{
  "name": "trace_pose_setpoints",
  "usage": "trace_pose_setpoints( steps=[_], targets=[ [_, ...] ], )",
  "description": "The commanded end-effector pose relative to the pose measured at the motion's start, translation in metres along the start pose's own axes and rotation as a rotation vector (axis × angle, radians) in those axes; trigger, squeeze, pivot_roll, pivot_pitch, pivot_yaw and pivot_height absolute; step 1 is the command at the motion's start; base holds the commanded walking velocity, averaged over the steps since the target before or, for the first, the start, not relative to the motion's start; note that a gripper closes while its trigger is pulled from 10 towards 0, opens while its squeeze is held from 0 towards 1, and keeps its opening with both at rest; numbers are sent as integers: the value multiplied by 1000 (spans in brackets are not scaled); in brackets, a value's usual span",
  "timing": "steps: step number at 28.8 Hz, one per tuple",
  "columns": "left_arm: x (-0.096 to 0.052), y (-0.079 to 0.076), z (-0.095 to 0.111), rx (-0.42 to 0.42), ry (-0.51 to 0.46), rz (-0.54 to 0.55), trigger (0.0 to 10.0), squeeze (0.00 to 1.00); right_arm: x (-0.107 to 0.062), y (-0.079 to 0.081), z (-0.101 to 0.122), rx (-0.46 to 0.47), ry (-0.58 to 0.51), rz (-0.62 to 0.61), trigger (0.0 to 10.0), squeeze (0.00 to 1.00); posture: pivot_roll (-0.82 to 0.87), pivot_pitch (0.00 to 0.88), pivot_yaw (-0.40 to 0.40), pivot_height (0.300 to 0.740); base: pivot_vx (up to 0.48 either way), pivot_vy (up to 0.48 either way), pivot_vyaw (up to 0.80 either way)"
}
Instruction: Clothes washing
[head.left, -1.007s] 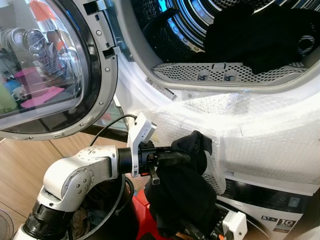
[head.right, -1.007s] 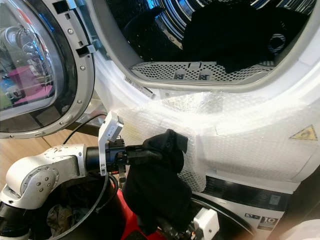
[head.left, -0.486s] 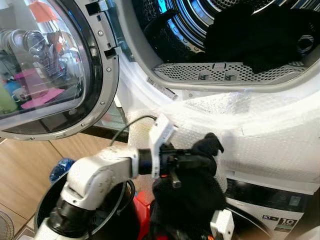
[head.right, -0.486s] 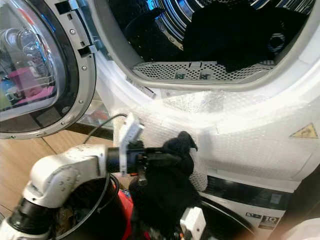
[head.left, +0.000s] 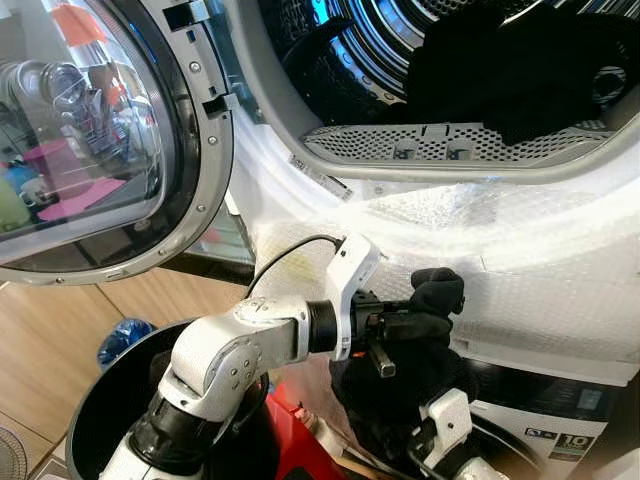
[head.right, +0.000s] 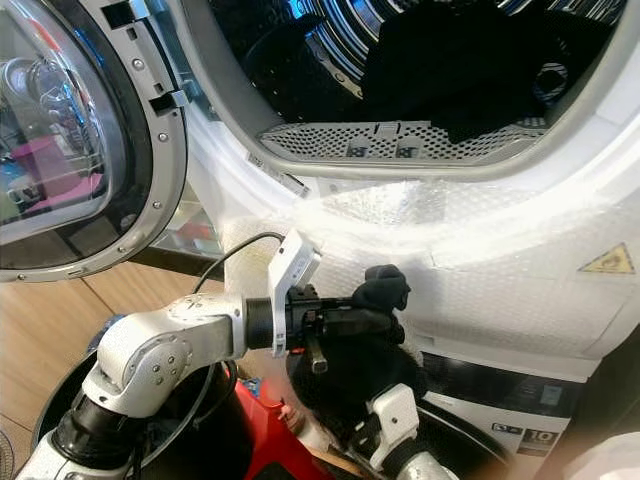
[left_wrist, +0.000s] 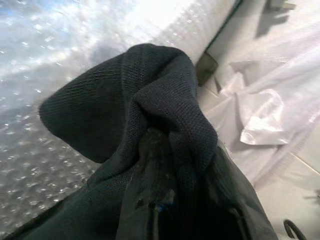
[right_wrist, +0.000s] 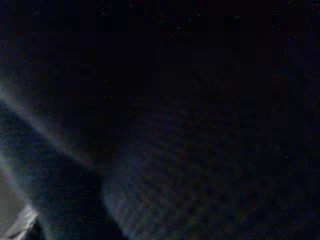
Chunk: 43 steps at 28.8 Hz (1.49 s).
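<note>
Since a second ago the left arm (head.left: 240, 350) has swung right, carrying the black garment (head.left: 400, 385) closer to the bubble-wrapped front (head.left: 560, 290) of the washer. Farthest left, the open door (head.left: 110, 140) hangs wide, its glass reflecting a room. Below it sits a dark basket (head.left: 90, 420) on the wood floor (head.left: 40, 340). The left gripper (head.left: 425, 322) is clamped tight on a bunched fold of the garment, with a fingertip showing against the cloth in the left wrist view (left_wrist: 150, 145). The garment hangs below the drum opening, just beside the wrap. Above, more dark clothes (head.left: 520, 70) lie inside the drum (head.left: 350, 50). Low at right, the right gripper (head.left: 440, 440) is buried under the hanging cloth; I cannot tell how its fingers stand.
</note>
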<state>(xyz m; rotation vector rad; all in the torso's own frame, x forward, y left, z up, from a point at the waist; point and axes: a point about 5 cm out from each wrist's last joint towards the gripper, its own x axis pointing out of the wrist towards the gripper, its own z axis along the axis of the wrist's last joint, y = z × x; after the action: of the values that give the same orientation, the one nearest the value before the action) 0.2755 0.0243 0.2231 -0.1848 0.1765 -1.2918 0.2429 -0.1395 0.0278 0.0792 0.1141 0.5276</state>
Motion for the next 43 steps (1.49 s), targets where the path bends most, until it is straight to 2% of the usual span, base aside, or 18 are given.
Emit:
trace_pose_setpoints(
  steps=[1, 4, 7, 10, 12, 19, 22, 26, 29, 31, 33, 35, 37, 42, 43],
  targets=[
    [-4, 7, 11, 26, -39, 49, 0, 0, 2, 0, -3, 31, 1, -68, 10000, 0, -72, 0, 270, 740, 0, 0, 0],
    [-3, 10, 12, 22, -41, 79, 0, 0, -2, -6, -4, 78, -30, -158, 10000, 0, -71, 0, 271, 740, 0, 0, 0],
    [2, 14, 17, 24, -51, 118, 0, 0, -9, -1, -16, 19, 39, -137, 10000, 0, -67, 0, 278, 740, 0, 0, 0],
    [6, 17, 22, 18, -71, 151, 0, 0, -12, 1, -27, 3, 96, -145, 10000, 0, -74, 0, 281, 740, 0, 0, 0],
    [11, 19, 28, -9, -94, 178, 0, 0, -11, 2, -31, 48, 99, -194, 10000, 0, -75, 0, 285, 740, 0, 0, 0],
    [21, 16, 30, -25, -101, 186, 0, 0, -8, 4, -42, 66, 149, -238, 10000, 0, -74, 0, 284, 740, 0, 0, 0],
    [24, 13, 28, -41, -94, 174, 0, 0, -6, 0, -39, 103, 117, -298, 10000, 0, -75, 0, 284, 740, 0, 0, 0],
    [27, 5, 21, -42, -59, 145, 0, 0, 2, -10, -17, 226, -72, -400, 10000, 0, -75, 0, 284, 740, 0, 0, 0],
    [28, 4, 20, -45, -53, 139, 0, 0, 5, -7, -12, 241, -113, -367, 10000, 0, -73, 0, 285, 740, 0, 0, 0],
    [29, 0, 17, -29, -33, 120, 0, 0, 11, 4, -1, 270, -185, -262, 10000, 0, -72, 0, 286, 740, 0, 0, 0],
    [30, -1, 16, -28, -29, 119, 0, 0, 12, 5, -1, 275, -184, -245, 10000, 0, -72, 0, 286, 740, 0, 0, 0],
    [31, -4, 14, -18, -17, 108, 0, 0, 14, 9, -8, 244, -128, -208, 10000, 0, -75, 0, 286, 740, 0, 0, 0],
    [33, -6, 14, -13, -10, 96, 0, 0, 14, 10, -9, 268, -128, -204, 10000, 0, -71, 0, 285, 740, 0, 0, 0],
    [39, -21, 8, -21, 22, 33, 0, 0, 16, 13, -9, 268, -122, -181, 10000, 0, -81, 0, 283, 740, 0, 0, 0],
    [40, -22, 7, -21, 27, 26, 0, 0, 16, 12, -10, 267, -119, -181, 5216, 0, -81, 0, 283, 740, 0, 0, 0]
  ],
)
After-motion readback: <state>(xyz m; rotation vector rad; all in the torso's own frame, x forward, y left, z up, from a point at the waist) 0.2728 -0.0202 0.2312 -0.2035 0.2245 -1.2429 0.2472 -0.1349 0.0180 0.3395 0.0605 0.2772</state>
